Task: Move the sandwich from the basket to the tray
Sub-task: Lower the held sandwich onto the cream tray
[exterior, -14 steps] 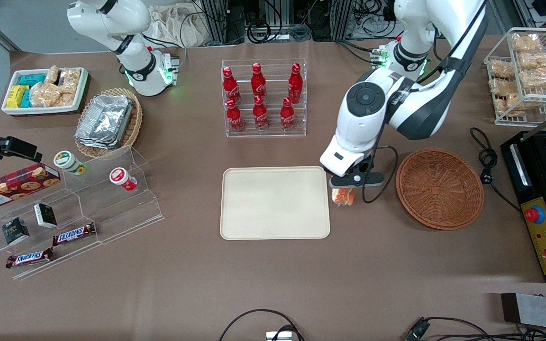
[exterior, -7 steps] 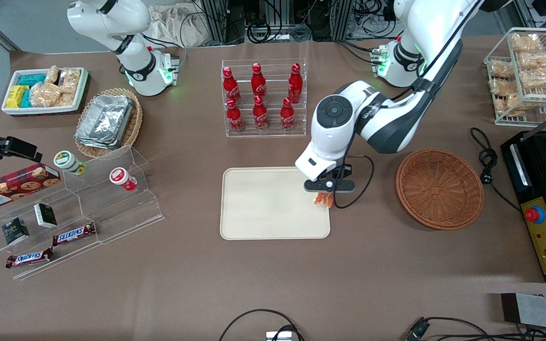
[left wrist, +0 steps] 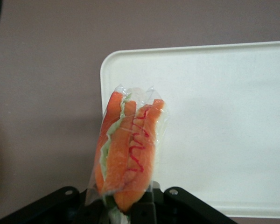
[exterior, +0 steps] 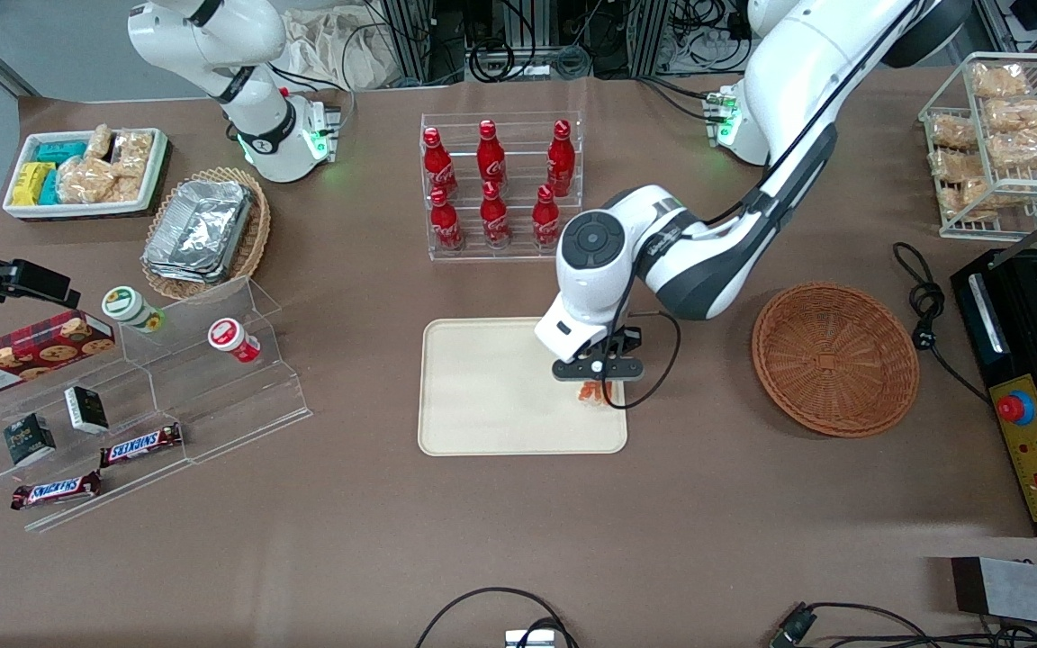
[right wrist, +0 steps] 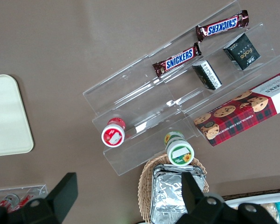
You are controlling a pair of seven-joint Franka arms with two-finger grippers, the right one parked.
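1. We see the sandwich [left wrist: 128, 151] clamped between the pincer's fingers, its wrapped orange and green cut edge sticking out past the fingertips; in the front view the sandwich [exterior: 592, 392] shows as a small orange patch just under the pincer.
2. The pincer [exterior: 598, 378] is clenched on the sandwich and hangs over the tray, above the tray's end nearest the working arm's side of the table. In the wrist view the pincer [left wrist: 130, 205] shows only as black finger bases on either side of the wrap.
3. The tray [exterior: 500, 387] lies under the pincer, flat and cream-coloured; most of its surface stretches away from the pincer toward the parked arm's end of the table. We cannot tell whether the sandwich touches the tray or hangs just above it. From the wrist camera the tray [left wrist: 224, 121] fills the space under the sandwich, with one rounded corner close to the wrap.
4. The basket [exterior: 834, 358] sits well apart from the pincer, toward the working arm's end of the table, with nothing in it.
5. Farther from the front camera than the pincer stands a clear rack of red bottles [exterior: 493, 184], near the tray's edge.
6. Toward the parked arm's end, well away from the pincer, we see clear stepped shelves [exterior: 149, 396] holding chocolate bars, small boxes and cups.
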